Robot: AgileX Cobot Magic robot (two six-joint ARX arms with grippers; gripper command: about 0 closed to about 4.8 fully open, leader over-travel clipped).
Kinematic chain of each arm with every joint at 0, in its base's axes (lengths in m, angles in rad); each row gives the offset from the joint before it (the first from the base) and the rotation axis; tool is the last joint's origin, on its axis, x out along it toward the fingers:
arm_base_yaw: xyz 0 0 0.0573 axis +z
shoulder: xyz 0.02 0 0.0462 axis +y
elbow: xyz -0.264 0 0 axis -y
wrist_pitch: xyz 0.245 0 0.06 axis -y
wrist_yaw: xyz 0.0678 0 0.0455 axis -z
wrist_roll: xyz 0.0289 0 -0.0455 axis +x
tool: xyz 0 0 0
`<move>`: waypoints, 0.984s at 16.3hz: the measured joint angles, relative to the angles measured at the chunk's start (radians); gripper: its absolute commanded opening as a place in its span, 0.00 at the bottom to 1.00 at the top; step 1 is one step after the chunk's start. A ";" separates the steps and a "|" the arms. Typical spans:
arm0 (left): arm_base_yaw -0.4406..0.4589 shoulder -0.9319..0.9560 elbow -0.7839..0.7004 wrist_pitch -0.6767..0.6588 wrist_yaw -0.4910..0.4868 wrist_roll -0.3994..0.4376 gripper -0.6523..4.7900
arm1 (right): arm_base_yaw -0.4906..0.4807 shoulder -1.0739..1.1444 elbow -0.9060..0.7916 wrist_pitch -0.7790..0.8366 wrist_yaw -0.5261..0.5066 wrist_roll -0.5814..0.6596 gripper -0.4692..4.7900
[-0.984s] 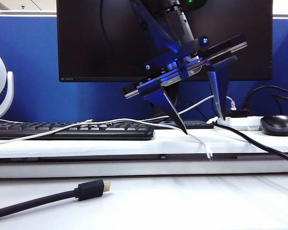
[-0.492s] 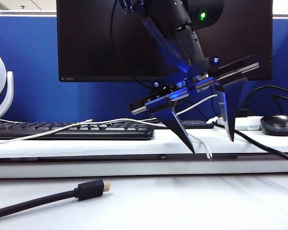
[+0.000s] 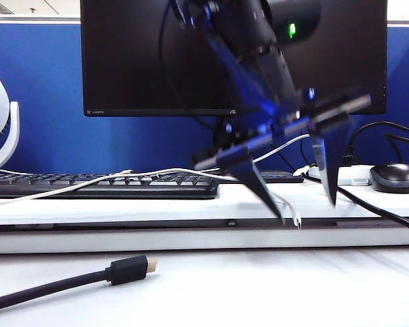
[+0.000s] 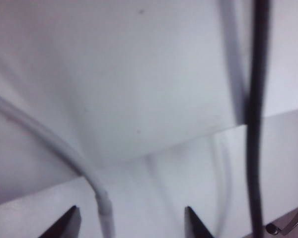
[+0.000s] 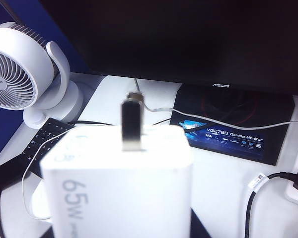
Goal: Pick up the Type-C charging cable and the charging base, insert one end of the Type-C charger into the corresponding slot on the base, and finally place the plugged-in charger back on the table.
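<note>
On the counter's point(image 3: 259, 286) raised shelf step point(image 3: 109, 204), a keyboard point(image 3: 102, 185) lies toward the left edge, with a fan point(image 3: 0, 116) behind it at the far left. A monitor point(image 3: 157, 54) stands behind the keyboard. A power strip point(image 3: 347, 176) and a mouse point(image 3: 394, 177) sit near the right edge. The Type-C charging cable point(image 3: 177, 172) runs across the keyboard, and its end hangs over the step's front edge between the jaws of the left gripper point(image 3: 307, 208). Below, on the lower counter toward the front-left corner, lies a thick cable plug point(image 3: 126, 270). The right gripper itself is out of sight; the charging base point(image 5: 119, 183) fills the right wrist view.

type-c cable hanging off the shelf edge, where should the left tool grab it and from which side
Probably just behind the plug, on the stiff collar where the type-c cable droops over the shelf edge. Come from above, one finger each side: that end hangs free of the surface. The left tool is open and already straddles it. The right tool holds the base.
</note>
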 measured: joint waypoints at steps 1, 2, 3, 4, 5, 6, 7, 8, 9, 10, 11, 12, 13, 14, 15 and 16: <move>0.000 0.004 0.000 -0.003 0.000 0.000 0.63 | 0.000 0.000 0.000 0.000 0.000 0.000 0.08; 0.000 0.003 0.000 -0.003 -0.001 0.000 0.63 | 0.000 0.000 0.000 0.000 0.000 0.000 0.08; 0.000 0.003 0.000 -0.001 -0.001 0.000 0.63 | 0.000 0.000 0.000 0.000 0.000 0.000 0.08; 0.000 0.003 0.000 -0.003 -0.001 -0.001 0.59 | 0.000 0.000 0.000 0.000 0.000 0.000 0.08; 0.000 0.003 0.000 -0.002 -0.002 -0.001 0.50 | 0.000 0.000 0.000 0.000 0.000 0.000 0.08; 0.000 0.003 0.000 -0.002 -0.003 -0.001 0.42 | 0.000 0.000 0.000 0.000 0.000 0.000 0.08; 0.000 0.003 0.000 -0.002 -0.003 -0.004 0.38 | 0.000 0.000 0.000 0.000 0.000 0.000 0.08; 0.000 0.003 0.000 -0.002 -0.003 -0.003 0.35 | 0.000 0.000 0.000 0.000 0.000 0.000 0.08; 0.000 0.003 0.000 -0.002 -0.003 -0.003 0.29 | 0.000 0.000 0.000 0.000 0.000 0.000 0.08; 0.000 0.003 0.000 -0.002 -0.003 -0.003 0.24 | 0.000 0.000 0.000 0.000 0.000 0.000 0.08; 0.000 0.003 0.000 -0.002 -0.003 -0.003 0.18 | 0.000 0.000 0.000 0.000 0.000 0.000 0.08; 0.000 0.003 0.000 -0.002 -0.003 -0.003 0.14 | 0.000 0.000 0.000 0.000 0.000 0.000 0.08; 0.000 0.003 0.000 -0.002 -0.003 -0.004 0.12 | 0.000 0.000 0.000 0.000 0.000 0.000 0.08; 0.000 0.003 0.000 -0.002 -0.003 -0.003 0.11 | 0.000 0.000 0.000 0.000 0.000 0.000 0.08; 0.000 0.003 0.000 -0.002 -0.003 -0.004 0.11 | 0.000 0.000 0.000 0.000 0.000 0.000 0.08; 0.000 0.003 0.000 -0.002 -0.003 -0.003 0.11 | 0.000 0.000 0.000 0.000 0.000 0.000 0.08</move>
